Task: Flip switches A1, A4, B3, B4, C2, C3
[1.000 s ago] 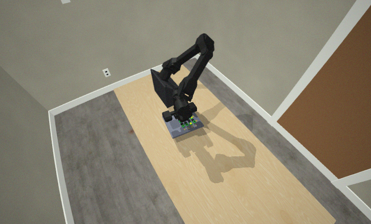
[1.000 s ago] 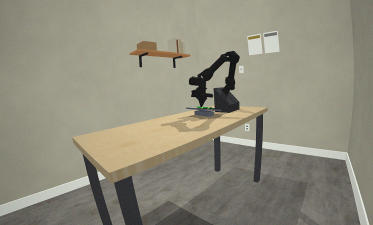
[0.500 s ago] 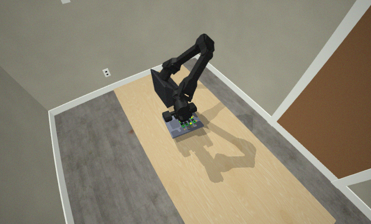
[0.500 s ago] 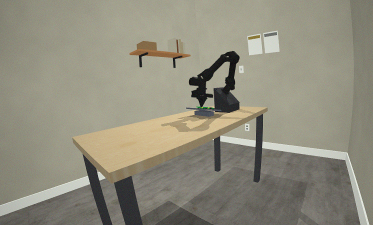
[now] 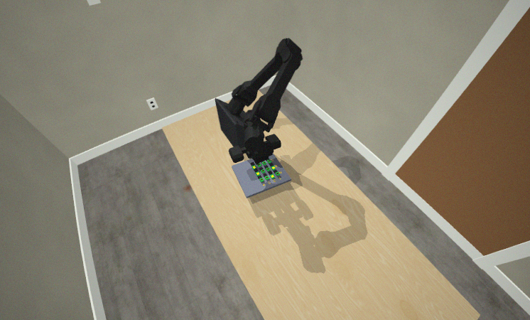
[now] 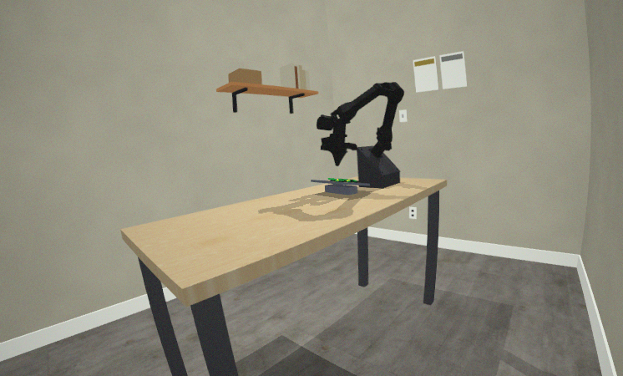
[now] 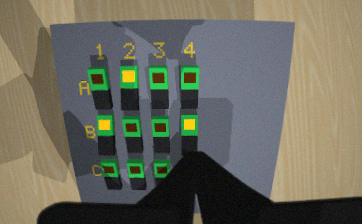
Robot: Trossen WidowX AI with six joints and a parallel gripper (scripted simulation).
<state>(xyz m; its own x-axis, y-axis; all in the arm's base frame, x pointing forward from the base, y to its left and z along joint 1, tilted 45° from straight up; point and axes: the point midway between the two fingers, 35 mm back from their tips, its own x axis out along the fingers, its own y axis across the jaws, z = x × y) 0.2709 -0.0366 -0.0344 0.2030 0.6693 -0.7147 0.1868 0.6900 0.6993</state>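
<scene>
The grey switch panel [image 7: 252,75] [image 5: 246,180] [image 6: 341,189] lies on the wooden table [image 6: 239,233] in front of the arm's base. In the wrist view the lamps at A2 [image 7: 128,76], B1 [image 7: 104,124] and B4 [image 7: 189,124] glow yellow. A1 [image 7: 98,78], A3 [image 7: 158,77], A4 [image 7: 189,77], B2 [image 7: 131,127], B3 [image 7: 160,127], C1 [image 7: 110,169], C2 [image 7: 135,169] and C3 [image 7: 161,168] are dark. C4 is hidden behind my gripper [image 7: 196,155] [image 6: 337,163] [image 5: 258,157]. The gripper is shut and empty, pointing down, clear above the panel's column 4 near rows B and C.
The arm's black base [image 6: 377,168] [image 5: 229,123] stands right behind the panel at the table's far end. The table top [image 5: 338,258] stretches long toward the near end. A wall shelf [image 6: 266,88] hangs well above and behind.
</scene>
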